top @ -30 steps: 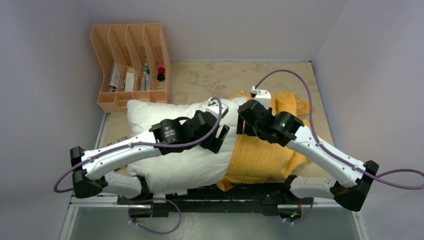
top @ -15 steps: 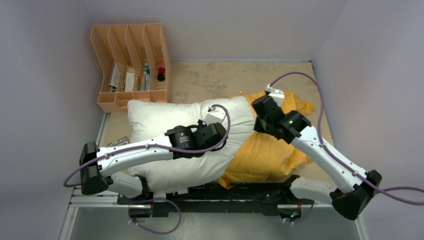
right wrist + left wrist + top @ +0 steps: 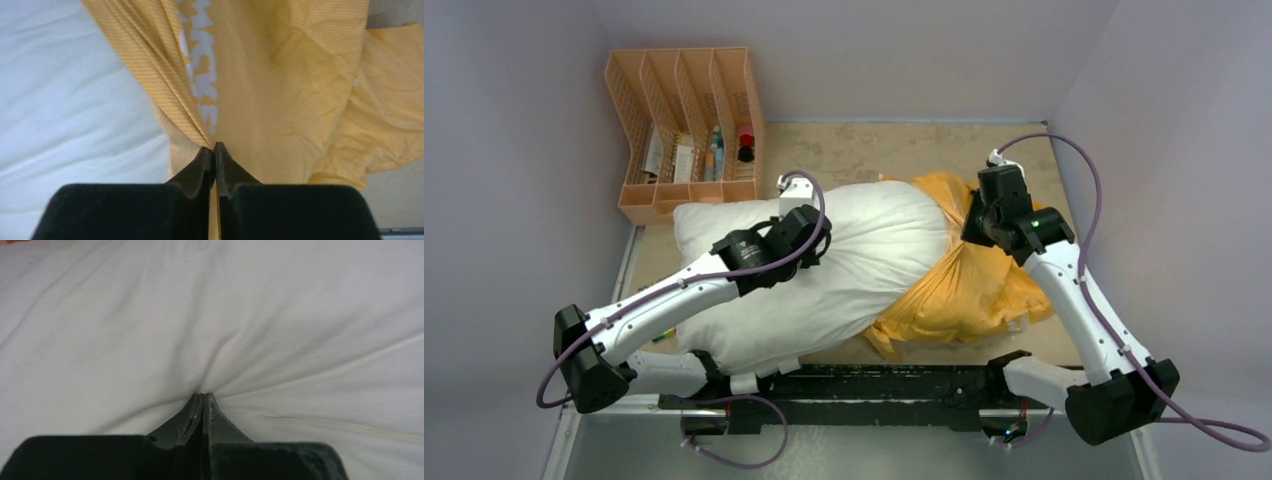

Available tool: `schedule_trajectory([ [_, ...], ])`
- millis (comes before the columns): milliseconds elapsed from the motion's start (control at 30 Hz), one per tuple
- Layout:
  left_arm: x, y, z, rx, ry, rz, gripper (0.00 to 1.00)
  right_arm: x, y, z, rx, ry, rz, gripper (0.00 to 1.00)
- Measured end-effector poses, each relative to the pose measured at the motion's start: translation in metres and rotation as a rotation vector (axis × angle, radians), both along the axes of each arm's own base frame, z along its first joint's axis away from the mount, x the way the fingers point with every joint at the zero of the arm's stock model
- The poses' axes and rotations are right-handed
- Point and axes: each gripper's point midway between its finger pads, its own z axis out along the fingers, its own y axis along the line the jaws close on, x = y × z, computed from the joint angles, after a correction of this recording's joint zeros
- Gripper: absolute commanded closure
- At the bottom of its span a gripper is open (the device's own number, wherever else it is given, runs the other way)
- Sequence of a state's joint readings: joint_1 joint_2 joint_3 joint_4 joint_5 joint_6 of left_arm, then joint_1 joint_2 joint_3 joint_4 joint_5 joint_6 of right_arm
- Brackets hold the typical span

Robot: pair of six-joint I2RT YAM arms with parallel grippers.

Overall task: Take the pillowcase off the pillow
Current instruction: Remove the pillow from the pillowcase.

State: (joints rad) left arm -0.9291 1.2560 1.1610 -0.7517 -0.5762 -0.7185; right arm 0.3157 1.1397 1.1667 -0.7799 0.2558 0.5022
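I'm pinching with both claws right now. The left claw point(image 3: 202, 397) is closed tight on a small fold of the pillow point(image 3: 250, 315), and white cloth is puckering into creases that fan out ahead of its tips. The right claw point(image 3: 213, 147) is clamped on a gather of the pillowcase point(image 3: 300, 75), gripping just under the white lettering. Orange-yellow cloth is bunching ahead of it and to its right, and bare white pillow is lying off to its left.

I'm reckoning we're well past halfway. From overhead, most of the pillow is lying uncovered, running from under the left claw across to the right claw. Only the end beneath and beyond the right claw is wrapped. What's left, as I'm reading it, is dragging that last bunched sleeve off the end while the left claw is anchoring the pillow.

The pillowcase is looking crumpled and heavily wrinkled, with loose folds spilling onto the table point(image 3: 874, 150) on the near side of the right claw. The pillow is puffing up plump between the two claws. I can't tell how deep its corner is sitting inside the cloth.
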Motion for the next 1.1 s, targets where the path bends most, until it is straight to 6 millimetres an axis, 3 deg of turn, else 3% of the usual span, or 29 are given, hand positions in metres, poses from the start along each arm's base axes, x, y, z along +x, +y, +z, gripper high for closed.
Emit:
schedule_trajectory([
  [67,-0.001,0.011,-0.004,0.029,0.013,0.014,1.00,0.000,0.007,0.002,0.034,0.001,0.049,0.63],
  [167,-0.002,0.015,-0.008,0.040,0.034,0.002,0.99,-0.003,0.026,0.006,0.130,-0.006,0.141,0.45],
  [233,-0.003,0.012,-0.009,0.033,0.042,-0.023,0.78,-0.011,0.039,0.006,0.198,-0.012,0.187,0.31],
  [300,-0.005,0.007,-0.007,0.026,0.049,-0.057,0.59,-0.028,0.052,0.005,0.251,-0.005,0.226,0.28],
  [367,-0.005,0.000,-0.001,0.006,0.049,-0.092,0.49,-0.046,0.062,0.008,0.278,-0.006,0.266,0.25],
  [500,-0.009,-0.015,0.019,-0.062,0.028,-0.186,0.44,-0.082,0.084,0.020,0.365,-0.010,0.361,0.24],
  [633,-0.021,-0.039,0.046,-0.090,-0.017,-0.315,0.43,-0.108,0.091,0.008,0.404,0.065,0.409,0.24],
  [733,-0.045,-0.071,0.056,-0.040,-0.057,-0.445,0.42,-0.120,0.088,-0.018,0.391,0.169,0.385,0.30],
  [833,-0.071,-0.097,0.045,0.034,-0.059,-0.556,0.41,-0.121,0.083,-0.041,0.364,0.246,0.320,0.42],
  [967,-0.084,-0.104,0.012,0.146,-0.005,-0.619,0.39,-0.112,0.084,-0.060,0.362,0.268,0.249,0.87],
  [1000,-0.085,-0.105,0.005,0.173,0.011,-0.631,0.39,-0.111,0.084,-0.064,0.368,0.272,0.228,0.92],
  [1100,-0.091,-0.110,-0.014,0.235,0.048,-0.658,0.37,-0.107,0.085,-0.075,0.377,0.287,0.177,0.93],
])
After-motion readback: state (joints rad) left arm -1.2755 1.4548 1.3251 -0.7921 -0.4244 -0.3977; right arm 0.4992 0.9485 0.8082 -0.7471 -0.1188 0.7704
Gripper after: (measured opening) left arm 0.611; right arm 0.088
